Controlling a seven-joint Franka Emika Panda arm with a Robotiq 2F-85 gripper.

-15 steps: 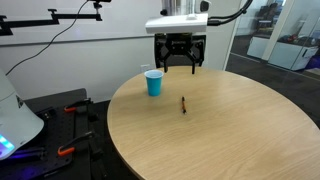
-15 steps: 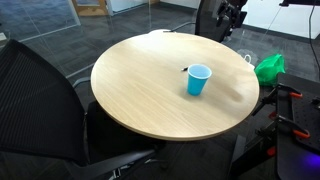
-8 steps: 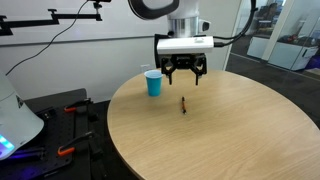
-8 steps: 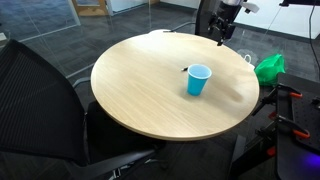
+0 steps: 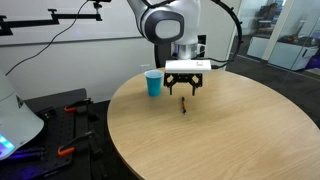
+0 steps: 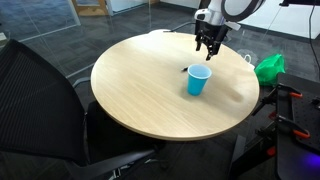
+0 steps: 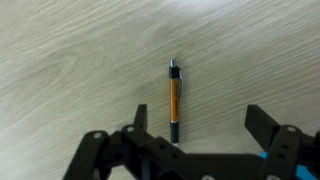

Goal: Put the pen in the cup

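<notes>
The pen [image 7: 174, 100] lies flat on the round wooden table, an orange-brown barrel with dark ends, seen lengthwise in the wrist view. It also shows as a small dark stick in both exterior views [image 5: 183, 104] [image 6: 184, 69]. The blue cup [image 5: 153, 83] [image 6: 199, 80] stands upright on the table, beside the pen. My gripper [image 5: 185, 91] [image 6: 209, 44] [image 7: 200, 125] is open and empty. It hangs just above the pen, fingers pointing down, the pen's near end between the fingers in the wrist view.
The round wooden table [image 5: 230, 135] [image 6: 140, 100] holds only the cup and pen. A black office chair [image 6: 40, 100] stands by the table edge. A green object [image 6: 268, 68] and floor clutter lie beyond the table. Red-handled tools [image 5: 70, 150] lie on a dark cart.
The arm has come down and moved over the table, from high behind the cup to just above the pen. The gripper stays open. Pen and cup have not moved.
</notes>
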